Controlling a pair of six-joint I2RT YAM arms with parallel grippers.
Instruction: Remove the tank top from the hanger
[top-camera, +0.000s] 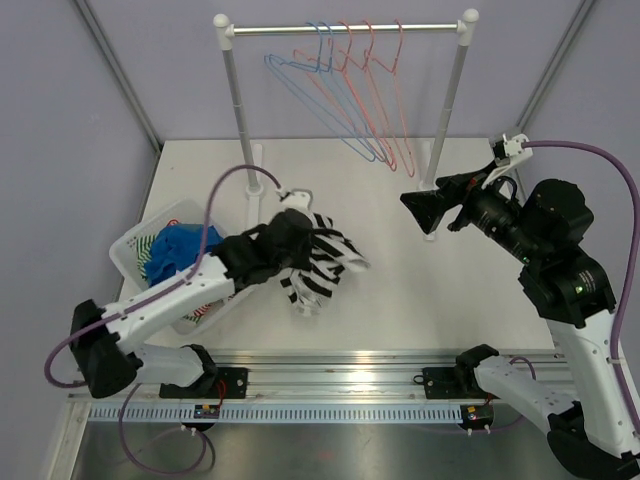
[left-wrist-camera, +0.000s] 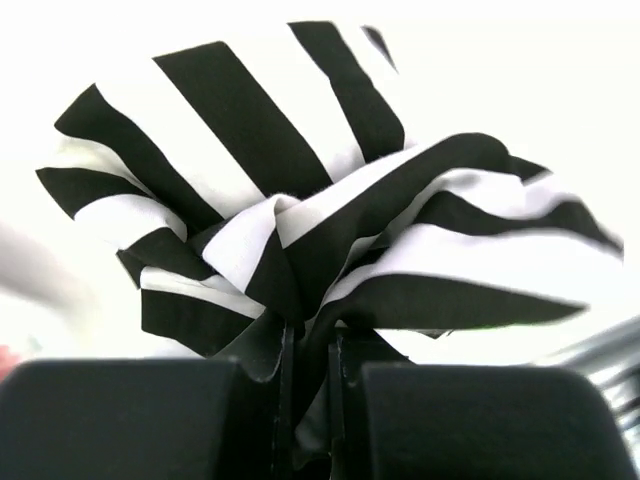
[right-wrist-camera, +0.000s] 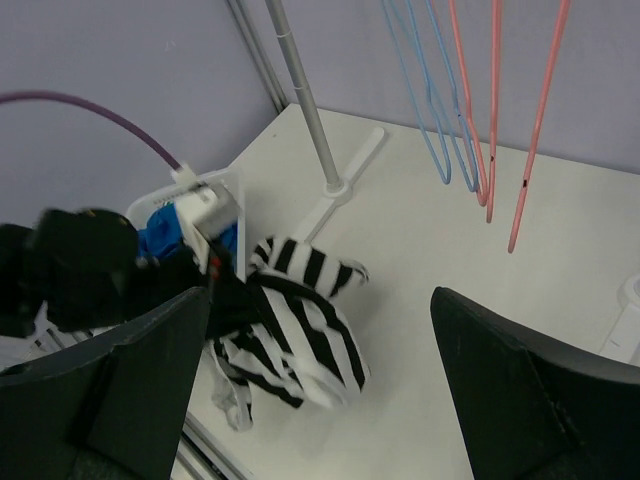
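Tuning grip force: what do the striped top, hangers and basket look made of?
Striped tank top: soft matte fabric, likely knit; it bunches and folds. Hangers: thin wire, seemingly coated blue and pink, smooth. Basket: white plastic, slotted walls, probably rigid.

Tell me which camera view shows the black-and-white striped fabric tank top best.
Left wrist view: the black-and-white striped fabric tank top fills the frame, pinched in the left end effector. Top external has the left arm covering part of it; right wrist shows it smaller, from farther off.
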